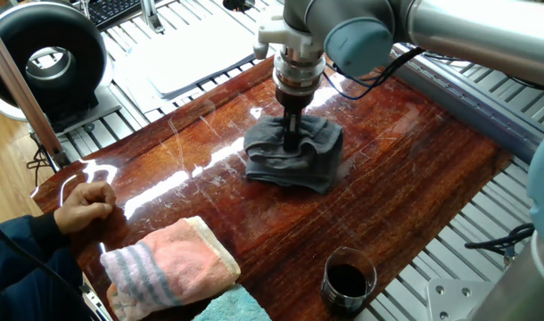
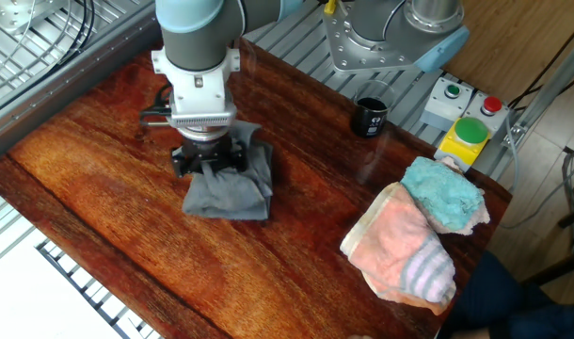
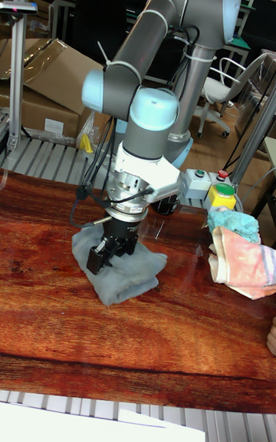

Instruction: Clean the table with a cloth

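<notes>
Tall fixed view, gripper (image 3: 110, 252) pinching rumpled terry cloth (image 3: 132, 276), glossy table (image 3: 153, 334)

Two high fixed views face across the table (image 1: 388, 196) from opposite sides; the tall view sits low.

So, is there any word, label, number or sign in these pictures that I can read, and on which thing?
No text is readable.
Black cup: pale marks on its side, too small to read.
Button box: green and red buttons, no legible labels.
Cardboard boxes: a white label, too blurred to read.
</notes>
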